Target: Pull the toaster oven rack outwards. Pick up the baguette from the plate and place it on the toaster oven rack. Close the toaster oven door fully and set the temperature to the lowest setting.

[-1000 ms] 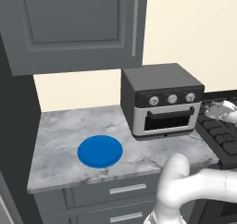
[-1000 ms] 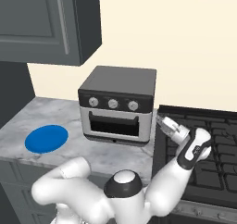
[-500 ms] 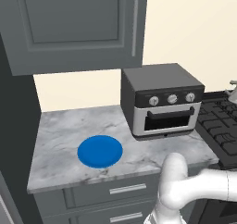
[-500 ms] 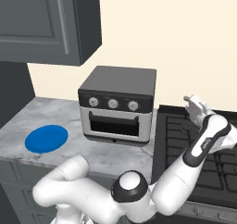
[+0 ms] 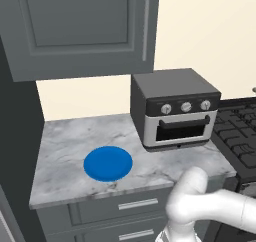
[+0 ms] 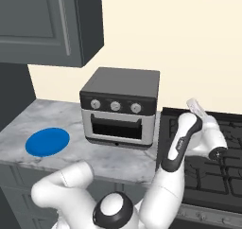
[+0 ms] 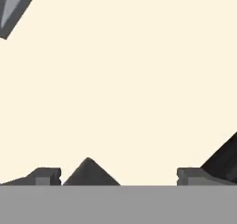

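the toaster oven [image 6: 120, 110] is sitting on the counter [image 5: 65, 146] with its toaster oven door [image 6: 116, 125] shut, the plate [image 5: 108, 163] lying bare. the last step seems near: the gripper [image 6: 195, 105], jaws wide and holding nothing, is hanging over the stovetop [image 6: 215, 164], and next it must reach a knob [image 6: 95, 104].
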Robot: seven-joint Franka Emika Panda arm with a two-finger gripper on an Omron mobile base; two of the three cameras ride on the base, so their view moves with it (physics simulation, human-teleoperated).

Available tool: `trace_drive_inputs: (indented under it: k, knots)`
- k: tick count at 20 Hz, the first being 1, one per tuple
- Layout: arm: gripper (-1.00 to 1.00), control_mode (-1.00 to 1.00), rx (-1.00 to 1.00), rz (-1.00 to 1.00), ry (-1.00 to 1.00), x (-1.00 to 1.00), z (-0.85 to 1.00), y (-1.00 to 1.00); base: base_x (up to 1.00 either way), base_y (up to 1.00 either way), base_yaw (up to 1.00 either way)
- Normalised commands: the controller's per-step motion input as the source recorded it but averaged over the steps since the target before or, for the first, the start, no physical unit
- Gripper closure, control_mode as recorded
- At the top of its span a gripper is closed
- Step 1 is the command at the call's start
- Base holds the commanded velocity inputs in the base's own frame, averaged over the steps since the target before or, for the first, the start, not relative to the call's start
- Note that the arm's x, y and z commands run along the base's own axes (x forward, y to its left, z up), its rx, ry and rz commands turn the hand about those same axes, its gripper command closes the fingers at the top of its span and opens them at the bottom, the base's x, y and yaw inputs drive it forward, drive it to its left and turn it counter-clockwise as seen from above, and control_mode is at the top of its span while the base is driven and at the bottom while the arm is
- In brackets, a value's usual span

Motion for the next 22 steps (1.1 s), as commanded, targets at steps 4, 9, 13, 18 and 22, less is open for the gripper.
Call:
trace_drive_inputs:
  k: [4,9,13,18,22]
  knots:
    - [-1.0,-1.0,-0.29,-0.66,0.02,-0.18,0.0,0.06,0.0,0.0,0.0]
    - [-1.0,-1.0,-0.33,-0.32,0.12,-0.44,0.11,0.0,0.0,0.0,0.0]
    - [-1.0,-1.0,-0.35,-0.03,0.2,-0.56,0.12,0.0,0.0,0.0,0.0]
    - [-1.0,-1.0,-0.25,0.0,0.36,-0.67,0.17,-0.01,0.0,0.0,0.0]
    - [-1.0,-1.0,-0.12,0.0,0.42,-0.7,0.34,-0.14,0.0,0.0,0.0]
